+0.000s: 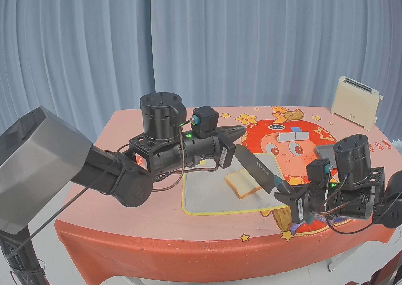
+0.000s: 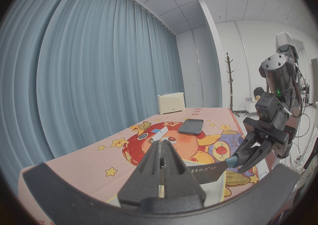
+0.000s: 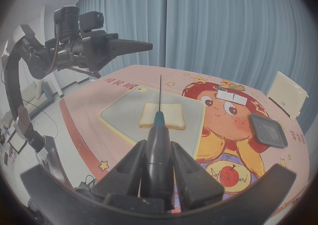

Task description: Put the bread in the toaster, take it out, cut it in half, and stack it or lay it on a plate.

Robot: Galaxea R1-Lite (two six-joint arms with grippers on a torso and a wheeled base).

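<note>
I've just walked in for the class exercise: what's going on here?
The right gripper is shut on a grey-bladed knife with a teal-and-black handle, its blade over the slice of white bread, which lies uncut on the white, yellow-edged cutting board. I cannot tell whether the blade touches it. The left gripper, shut and empty, hovers over the board's far edge. The cream toaster and the empty dark grey square plate sit farther right.

Pale bread (image 1: 242, 182) with a tan crust sits on a white cutting board (image 1: 205, 198) edged in yellow. The salmon-pink tablecloth (image 1: 138, 210) carries a red cartoon face and yellow stars. Far right stands a cream toaster (image 1: 355, 102). The knife (image 1: 256, 168) is dark-bladed and teal-handled, and the curtains (image 1: 83, 26) are blue-grey.
</note>
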